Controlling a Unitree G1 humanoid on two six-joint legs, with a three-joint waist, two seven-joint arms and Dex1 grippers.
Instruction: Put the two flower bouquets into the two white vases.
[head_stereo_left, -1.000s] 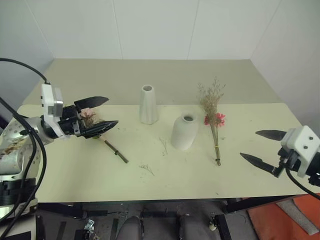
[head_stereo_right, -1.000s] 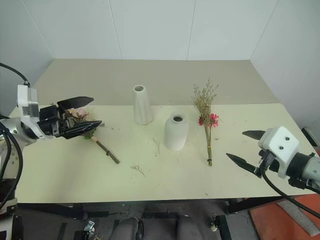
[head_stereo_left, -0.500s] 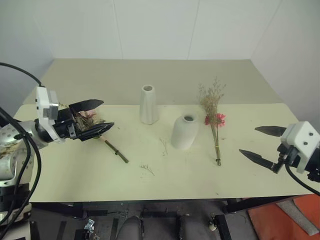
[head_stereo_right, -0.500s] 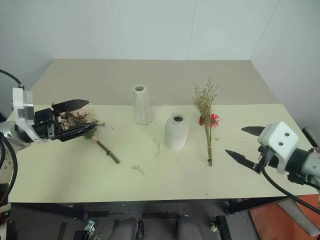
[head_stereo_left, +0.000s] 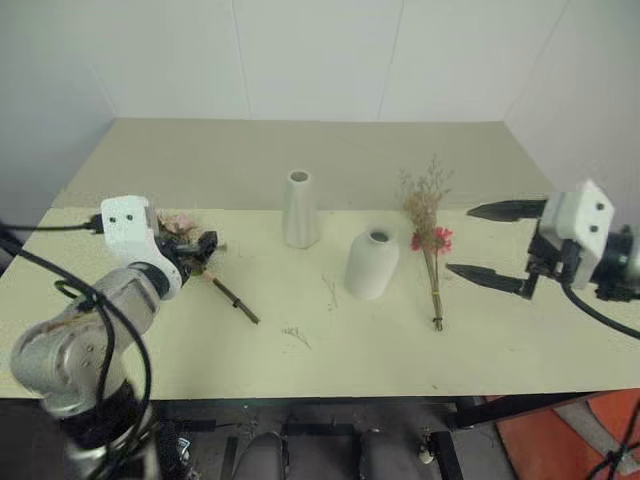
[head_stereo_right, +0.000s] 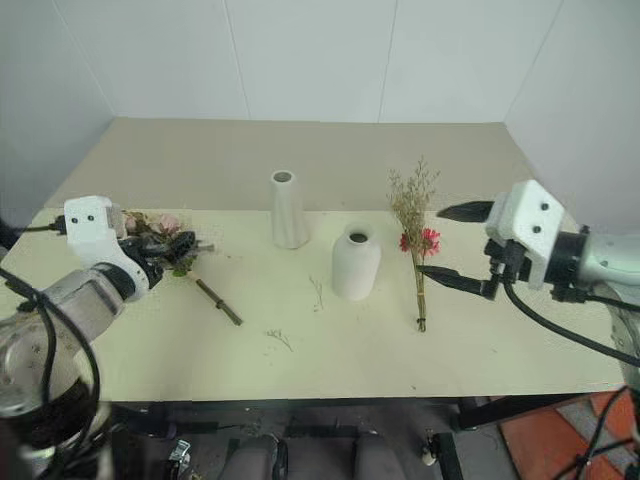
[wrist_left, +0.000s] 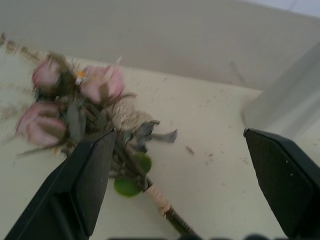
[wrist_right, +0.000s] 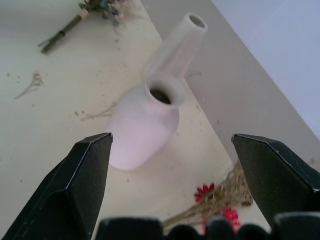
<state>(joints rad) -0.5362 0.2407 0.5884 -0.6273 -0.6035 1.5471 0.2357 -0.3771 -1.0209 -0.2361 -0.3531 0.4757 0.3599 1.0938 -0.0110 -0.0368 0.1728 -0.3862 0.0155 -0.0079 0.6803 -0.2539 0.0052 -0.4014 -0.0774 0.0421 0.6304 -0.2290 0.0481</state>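
Observation:
The rose bouquet (head_stereo_left: 183, 228) lies on the table's left side, its stem (head_stereo_left: 236, 302) running toward the middle. My left gripper (wrist_left: 179, 132) hovers open right at it, the pink heads and leaves (wrist_left: 95, 97) by one finger, nothing gripped. The daisy bouquet (head_stereo_left: 430, 240) lies to the right of the fat vase (head_stereo_left: 371, 263). The tall slim vase (head_stereo_left: 298, 210) stands behind that one. My right gripper (head_stereo_left: 460, 240) hangs open just right of the daisies, pointing toward both vases (wrist_right: 142, 125).
Small loose dried twigs (head_stereo_left: 295, 335) lie on the pale yellow table (head_stereo_left: 400, 350) in front of the vases. White walls close off the back and right side. The table's front edge runs below both arms.
My left hand has dropped and turned, its fingers now down by the roses. My right gripper has risen and swung left, up to the daisy bouquet. Both stayed open.

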